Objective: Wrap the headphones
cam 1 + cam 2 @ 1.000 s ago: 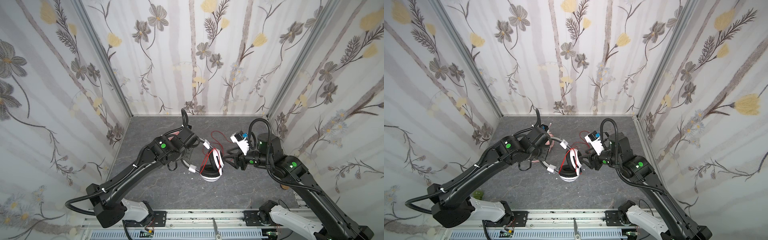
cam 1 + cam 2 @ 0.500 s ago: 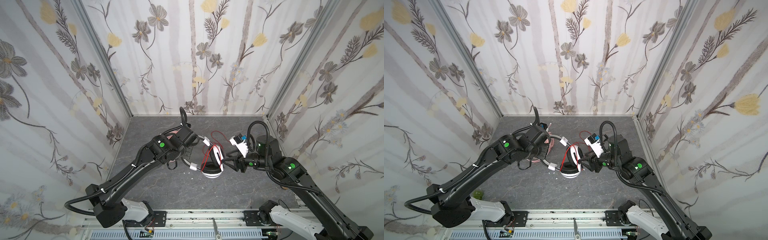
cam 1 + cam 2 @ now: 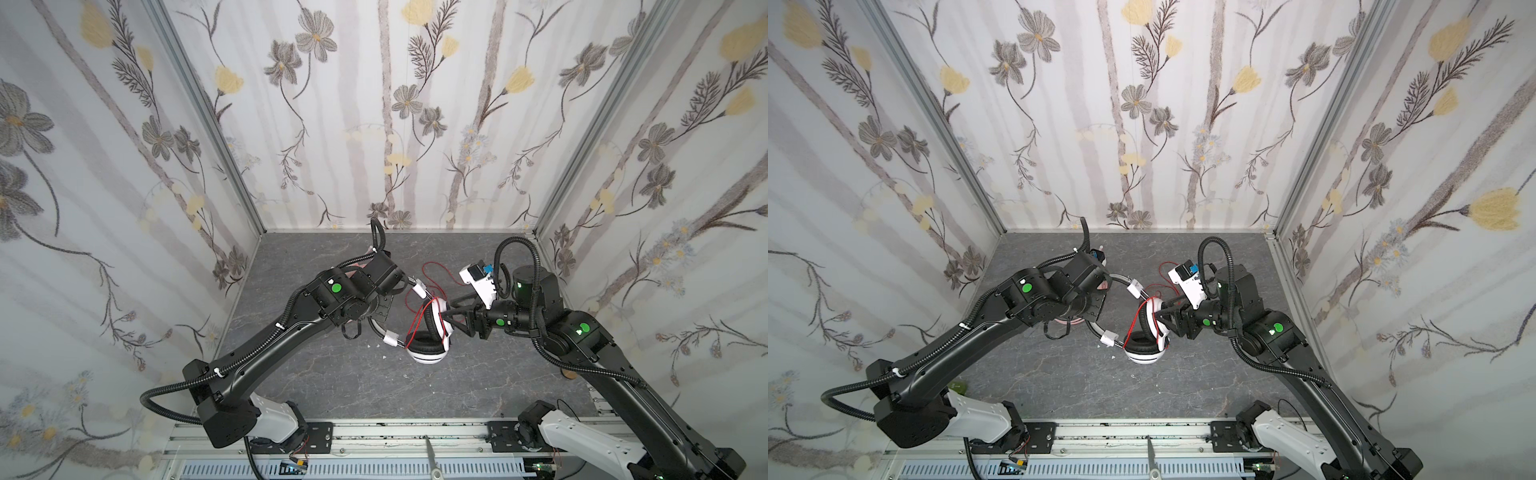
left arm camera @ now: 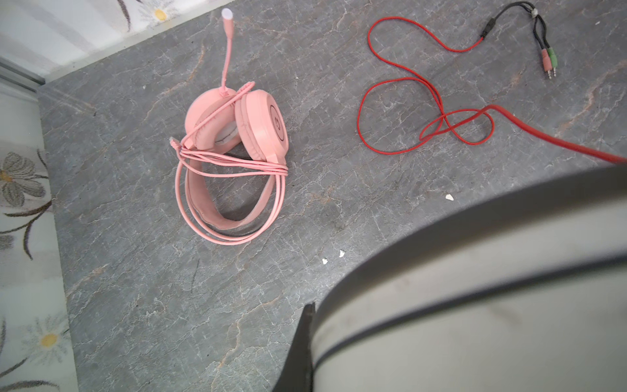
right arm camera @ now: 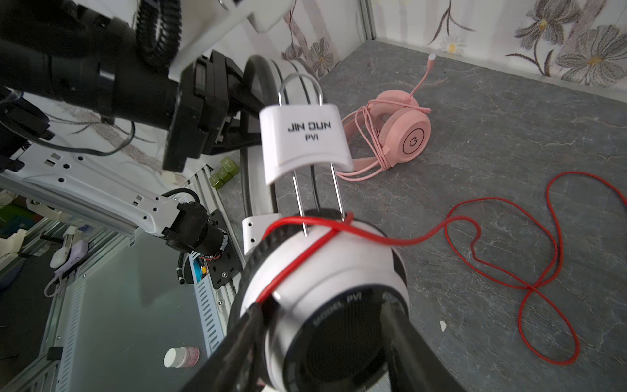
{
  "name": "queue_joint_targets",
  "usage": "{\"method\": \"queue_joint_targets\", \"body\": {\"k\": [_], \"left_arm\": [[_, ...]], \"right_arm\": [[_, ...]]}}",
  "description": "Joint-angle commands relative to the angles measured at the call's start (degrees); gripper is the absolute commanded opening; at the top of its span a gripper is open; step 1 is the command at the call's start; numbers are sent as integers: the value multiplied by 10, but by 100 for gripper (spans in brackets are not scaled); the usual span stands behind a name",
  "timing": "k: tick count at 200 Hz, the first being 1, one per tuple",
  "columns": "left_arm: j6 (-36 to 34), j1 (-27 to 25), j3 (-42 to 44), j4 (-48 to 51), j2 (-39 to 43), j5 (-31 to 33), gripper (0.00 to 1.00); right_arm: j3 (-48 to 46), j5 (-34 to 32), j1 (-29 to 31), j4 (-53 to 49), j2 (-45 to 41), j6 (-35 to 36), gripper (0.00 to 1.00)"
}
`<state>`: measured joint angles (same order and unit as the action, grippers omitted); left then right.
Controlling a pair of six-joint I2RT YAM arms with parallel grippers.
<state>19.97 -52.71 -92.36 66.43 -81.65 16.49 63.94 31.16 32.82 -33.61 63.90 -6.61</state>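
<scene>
Overhead, in both top views: white-and-black headset [image 3: 428, 353] at the middle of the table [image 3: 332, 374], red cord [image 3: 417, 328] crossing its cups; right gripper [image 3: 448, 320] is part open at the upper cup.
Left wrist view: pink headset [image 4: 237, 135], own cord wound round it, lying flat.
Right wrist view: left gripper [image 5: 246, 115] pinches the white headband.

Half a second back you had eased the white-and-black headset [image 3: 429, 358] slightly up the frame; since then it and your left arm have swung rightward. Your left arm [image 3: 316, 307] now sits a touch further right than a second ago, with the headset's band and lower earcup carried along. Your right arm [image 3: 582, 332] is nearly back where it started.
</scene>
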Motion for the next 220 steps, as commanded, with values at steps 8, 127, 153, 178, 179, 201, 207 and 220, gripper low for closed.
{"method": "queue_joint_targets", "body": {"k": [8, 127, 153, 178, 179, 201, 207, 220], "left_arm": [[30, -7, -10, -39, -5, -27, 0], [48, -7, -34, -48, 1, -49, 0], [54, -7, -41, -46, -6, -51, 0], [51, -6, -37, -45, -6, -45, 0], [51, -7, -37, -45, -6, -45, 0], [48, -5, -31, -38, -4, -39, 0], [47, -4, -28, -36, -3, -37, 0], [46, 0, -21, -35, 1, -37, 0]], "right_arm": [[10, 14, 7, 41, 16, -5, 56], [5, -53, 43, 13, 27, 18, 58], [13, -55, 66, 16, 36, 18, 63], [20, -59, 68, 19, 37, 14, 63], [21, -59, 68, 19, 36, 14, 63], [36, -61, 60, 16, 29, 11, 64], [41, -54, 53, 15, 28, 11, 64], [53, -32, 30, 14, 22, 7, 64]]}}
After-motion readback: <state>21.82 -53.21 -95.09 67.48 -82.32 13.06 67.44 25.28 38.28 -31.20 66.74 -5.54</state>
